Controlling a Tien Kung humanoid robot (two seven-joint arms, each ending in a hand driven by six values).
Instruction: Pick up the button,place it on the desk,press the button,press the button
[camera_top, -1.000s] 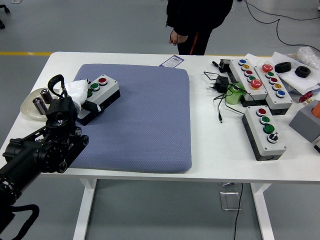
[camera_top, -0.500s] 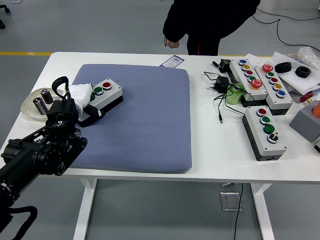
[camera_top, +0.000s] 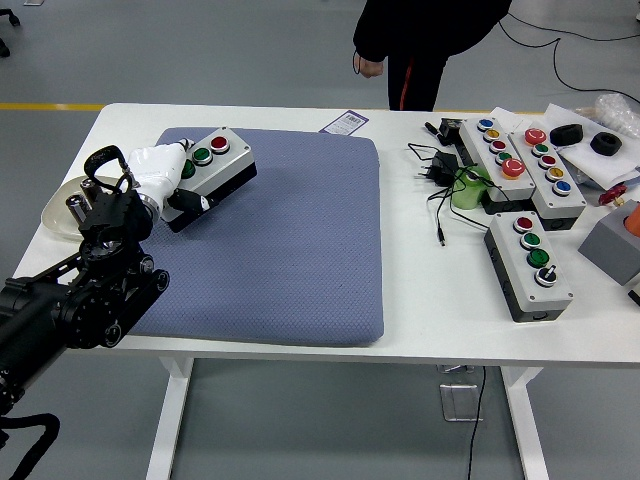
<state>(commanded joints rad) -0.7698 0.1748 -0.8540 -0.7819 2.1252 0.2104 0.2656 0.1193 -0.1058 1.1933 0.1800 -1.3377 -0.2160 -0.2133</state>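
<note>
I am gripping the button box (camera_top: 212, 163) at its left end with my left hand (camera_top: 160, 172), white fingers wrapped around that end and covering part of its top. The box is sitting tilted over the far left corner of the blue mat (camera_top: 290, 250), with 2 green and 1 red button showing. My right hand is out of view. My hold is on 1 end only, so the free end may be sagging or twisting, and the box could be slipping from my fingers. The glass dish (camera_top: 62, 205) is lying near my wrist, so a careless swing could be knocking it.
</note>
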